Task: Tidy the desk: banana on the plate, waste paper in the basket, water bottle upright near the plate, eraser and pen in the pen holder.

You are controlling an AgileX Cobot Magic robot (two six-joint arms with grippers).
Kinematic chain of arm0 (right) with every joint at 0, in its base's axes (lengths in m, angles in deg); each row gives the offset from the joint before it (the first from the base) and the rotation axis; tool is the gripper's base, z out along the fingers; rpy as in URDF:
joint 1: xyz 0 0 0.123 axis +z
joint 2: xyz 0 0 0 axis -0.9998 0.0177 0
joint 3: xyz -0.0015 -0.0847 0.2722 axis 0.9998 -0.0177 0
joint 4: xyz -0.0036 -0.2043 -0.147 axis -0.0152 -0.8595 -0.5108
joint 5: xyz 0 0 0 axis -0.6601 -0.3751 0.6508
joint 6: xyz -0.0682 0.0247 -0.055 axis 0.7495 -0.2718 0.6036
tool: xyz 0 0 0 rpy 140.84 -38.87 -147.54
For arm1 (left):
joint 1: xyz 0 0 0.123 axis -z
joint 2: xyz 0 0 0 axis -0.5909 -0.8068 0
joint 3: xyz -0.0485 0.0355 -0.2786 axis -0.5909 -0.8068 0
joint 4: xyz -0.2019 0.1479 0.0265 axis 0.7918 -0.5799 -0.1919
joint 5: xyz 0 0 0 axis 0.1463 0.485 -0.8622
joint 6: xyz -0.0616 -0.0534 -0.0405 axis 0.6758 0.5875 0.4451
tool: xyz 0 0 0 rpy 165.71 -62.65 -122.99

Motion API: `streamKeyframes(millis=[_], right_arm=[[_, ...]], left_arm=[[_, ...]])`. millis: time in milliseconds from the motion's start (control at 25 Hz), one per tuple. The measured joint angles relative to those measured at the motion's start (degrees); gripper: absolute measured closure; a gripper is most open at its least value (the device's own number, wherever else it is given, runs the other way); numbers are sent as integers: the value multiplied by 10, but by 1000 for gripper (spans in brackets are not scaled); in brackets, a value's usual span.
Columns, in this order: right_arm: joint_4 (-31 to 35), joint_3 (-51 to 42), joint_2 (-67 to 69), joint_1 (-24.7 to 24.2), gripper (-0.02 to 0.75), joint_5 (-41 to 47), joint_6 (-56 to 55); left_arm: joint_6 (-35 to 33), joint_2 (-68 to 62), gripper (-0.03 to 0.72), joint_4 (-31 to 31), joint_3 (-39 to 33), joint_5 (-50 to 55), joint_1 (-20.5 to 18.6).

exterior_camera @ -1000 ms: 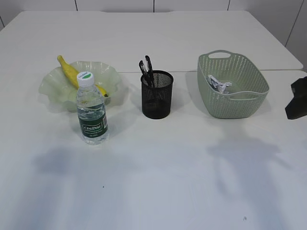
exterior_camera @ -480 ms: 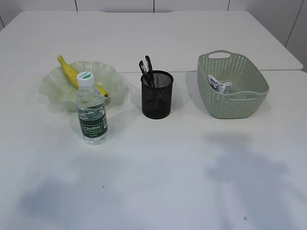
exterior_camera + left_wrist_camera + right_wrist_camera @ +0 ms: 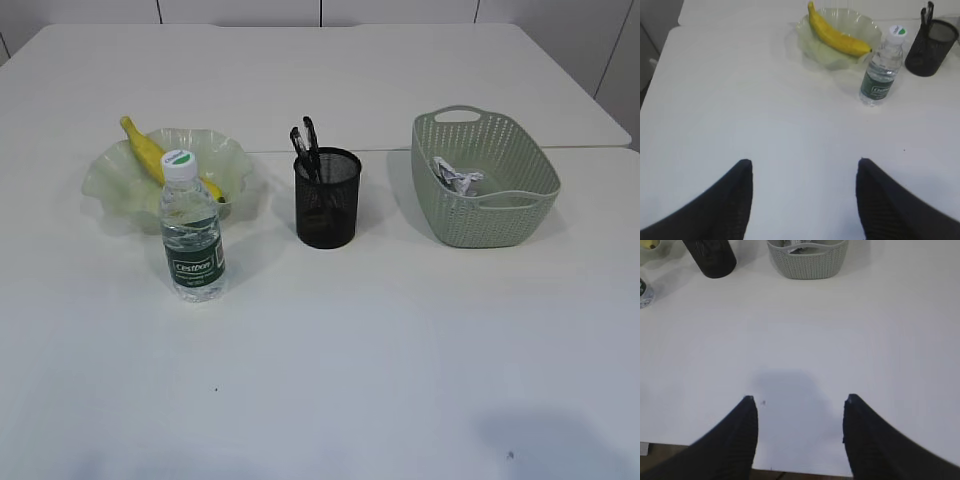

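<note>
The yellow banana (image 3: 148, 151) lies in the pale green ruffled plate (image 3: 105, 180) at the left. Just in front of the plate the water bottle (image 3: 192, 230) stands upright. At the centre, the black mesh pen holder (image 3: 327, 198) has dark pens (image 3: 308, 146) sticking out; the eraser is hidden. The crumpled waste paper (image 3: 456, 176) rests inside the sage green basket (image 3: 500, 215) on the right. Neither arm shows in the exterior view. My left gripper (image 3: 804, 162) hangs open over bare desk with nothing in it, well short of the bottle (image 3: 882, 72). My right gripper (image 3: 799, 399) is open and empty near the desk's front edge.
A seam (image 3: 600, 147) runs across the white desk behind the things. In the right wrist view the desk's near edge (image 3: 805, 472) lies just under the fingers, with the pen holder (image 3: 710, 257) and basket (image 3: 807, 260) far ahead.
The right arm's dark end has left the exterior view's right edge. The arms' shadows on the desk have slid toward the front and nearly gone. The objects have not moved.
</note>
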Motion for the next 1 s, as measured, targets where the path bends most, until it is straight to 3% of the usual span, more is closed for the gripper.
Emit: streamKeyframes(millis=[240, 520, 800, 1000], right_arm=[[-10, -19, -77, 3, 328, 57, -1], [-45, -21, -163, 3, 328, 65, -2], [-48, -21, -279, 3, 328, 70, -2], [-47, -27, -287, 3, 328, 73, -2]], left_arm=[[0, 89, 241, 0, 0, 0, 0], [0, 118, 246, 8, -3, 0, 0], [1, 148, 261, 13, -94, 0, 0], [1, 148, 262, 13, -144, 0, 0]])
